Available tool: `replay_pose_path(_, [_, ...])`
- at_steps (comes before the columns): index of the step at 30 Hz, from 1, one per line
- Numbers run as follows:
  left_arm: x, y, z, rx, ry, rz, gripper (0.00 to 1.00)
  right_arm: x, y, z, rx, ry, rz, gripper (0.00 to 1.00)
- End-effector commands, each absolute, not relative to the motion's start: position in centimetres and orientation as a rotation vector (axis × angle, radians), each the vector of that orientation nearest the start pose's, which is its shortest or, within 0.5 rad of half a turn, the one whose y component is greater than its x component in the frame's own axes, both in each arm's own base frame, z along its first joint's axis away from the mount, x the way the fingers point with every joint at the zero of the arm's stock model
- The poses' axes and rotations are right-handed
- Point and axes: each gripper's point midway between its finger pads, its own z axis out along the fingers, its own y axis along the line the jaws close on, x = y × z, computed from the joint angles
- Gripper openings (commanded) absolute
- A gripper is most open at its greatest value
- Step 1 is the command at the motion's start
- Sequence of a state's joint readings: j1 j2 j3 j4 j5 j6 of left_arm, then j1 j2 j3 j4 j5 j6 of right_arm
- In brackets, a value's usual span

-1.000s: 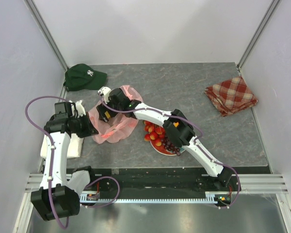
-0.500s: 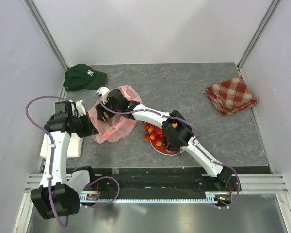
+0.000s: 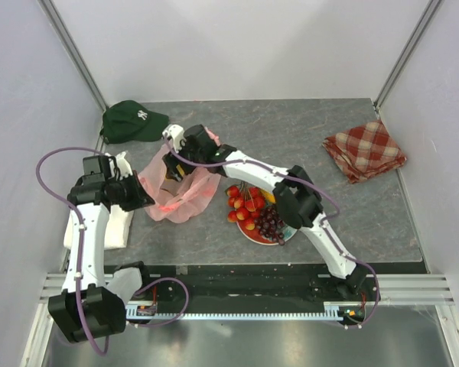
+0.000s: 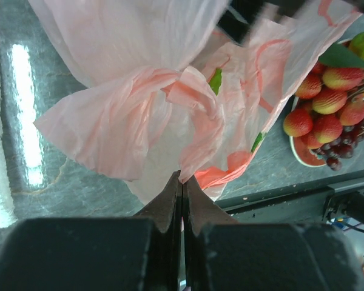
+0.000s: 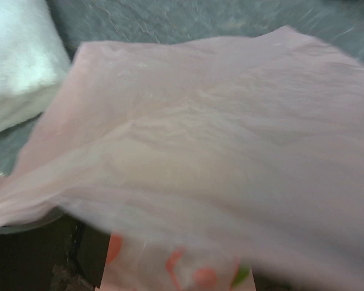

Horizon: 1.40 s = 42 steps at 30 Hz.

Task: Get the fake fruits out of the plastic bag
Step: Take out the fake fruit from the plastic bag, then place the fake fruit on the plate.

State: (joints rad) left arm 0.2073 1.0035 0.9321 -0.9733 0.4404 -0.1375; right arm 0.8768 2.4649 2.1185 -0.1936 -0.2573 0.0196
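Observation:
The pink plastic bag (image 3: 185,195) lies bunched on the grey table, left of the red plate (image 3: 247,235). My left gripper (image 3: 143,198) is shut on the bag's left edge; the left wrist view shows the jaws (image 4: 182,177) pinching the thin film (image 4: 170,109). My right gripper (image 3: 185,147) is in the bag's open mouth, its fingers hidden by film that fills the right wrist view (image 5: 218,139). Red berries (image 3: 245,208), a dark grape bunch (image 3: 271,224) and a yellow fruit (image 3: 268,196) lie on the plate. The berries (image 4: 318,115) also show in the left wrist view.
A dark green cap (image 3: 134,121) lies at the back left. A red-checked cloth (image 3: 364,149) lies at the far right. A white folded towel (image 3: 118,222) sits under my left arm. The black front rail (image 4: 279,200) runs just below the bag.
My right gripper has moved back and slightly right, pulling the bag's top edge up with it. The plate of fruit is more exposed. My left gripper keeps its hold.

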Motion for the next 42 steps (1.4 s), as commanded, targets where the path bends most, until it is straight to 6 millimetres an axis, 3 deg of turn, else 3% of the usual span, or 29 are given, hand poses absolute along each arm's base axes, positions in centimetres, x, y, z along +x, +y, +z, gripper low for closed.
replay_pose_path(1, [24.7,-3.6,19.1,-0.274,2.409,-0.573,0.02,37.0,52.0,24.6,-1.078,1.645,0.911,0.4])
replay_pose_path(3, [25.3,-3.5,19.5,-0.271,2.399,-0.578,0.02,35.7,50.9,25.4,-1.094,1.653,0.964,0.4])
replay_pose_path(4, [25.5,-3.5,19.8,-0.266,2.391,-0.577,0.02,34.9,50.3,27.7,-1.088,1.619,0.986,0.4])
replay_pose_path(10, [26.3,-3.5,20.3,-0.26,2.378,-0.586,0.02,32.0,47.2,29.9,-1.058,1.701,1.186,0.4])
replay_pose_path(12, [26.4,-3.5,20.5,-0.254,2.372,-0.583,0.02,33.2,44.8,29.4,-1.004,1.781,1.159,0.39])
replay_pose_path(13, [26.5,-3.4,20.6,-0.254,2.369,-0.582,0.02,33.7,43.2,30.7,-0.962,1.774,1.12,0.39])
replay_pose_path(14, [26.5,-3.4,20.6,-0.254,2.369,-0.582,0.02,34.3,41.8,29.8,-0.928,1.816,1.093,0.39])
replay_pose_path(15, [26.4,-3.5,20.7,-0.252,2.366,-0.583,0.02,36.3,39.2,29.9,-0.858,1.846,1.043,0.39])
replay_pose_path(16, [26.4,-3.5,20.7,-0.251,2.365,-0.582,0.02,37.0,37.2,31.0,-0.807,1.846,0.997,0.39])
replay_pose_path(18, [26.5,-3.4,20.7,-0.252,2.363,-0.58,0.02,39.6,32.3,29.8,-0.682,1.937,0.876,0.39])
replay_pose_path(19, [26.5,-3.4,20.7,-0.252,2.364,-0.578,0.02,39.8,30.5,30.4,-0.65,1.944,0.848,0.39])
replay_pose_path(22, [26.6,-3.3,20.6,-0.247,2.368,-0.571,0.02,39.5,24.8,28.8,-0.595,2.028,0.75,0.39])
replay_pose_path(23, [26.6,-3.2,20.5,-0.251,2.37,-0.568,0.02,39.1,23.4,27.3,-0.617,2.063,0.712,0.39])
replay_pose_path(25, [26.7,-3.2,20.4,-0.248,2.37,-0.565,0.02,38.0,19.8,27.0,-0.603,2.1,0.643,0.39])
replay_pose_path(26, [26.8,-3.2,20.4,-0.25,2.371,-0.565,0.02,37.4,18.6,25.9,-0.618,2.127,0.615,0.39])
replay_pose_path(27, [26.8,-3.1,20.3,-0.246,2.372,-0.561,0.02,36.6,16.5,26.1,-0.654,2.125,0.56,0.4])
replay_pose_path(29, [26.7,-3.1,20.2,-0.242,2.375,-0.56,0.02,34.4,14.1,23.7,-0.731,2.187,0.514,0.4])
replay_pose_path(30, [26.7,-3.2,20.1,-0.236,2.378,-0.565,0.02,33.1,13.4,23.7,-0.871,2.134,0.485,0.42])
replay_pose_path(32, [26.7,-3.2,20.0,-0.229,2.379,-0.564,0.02,30.0,11.7,20.9,-1.006,2.203,0.472,0.42])
replay_pose_path(33, [26.7,-3.1,19.8,-0.231,2.383,-0.561,0.02,29.2,10.9,20.7,-1.134,2.148,0.417,0.42])
replay_pose_path(38, [27.0,-2.7,20.4,-0.236,2.358,-0.54,0.02,24.2,8.9,16.7,-1.376,2.201,0.443,0.41])
replay_pose_path(42, [27.2,-2.8,20.5,-0.234,2.358,-0.545,0.02,22.4,8.2,13.1,-1.525,2.219,0.482,0.4])
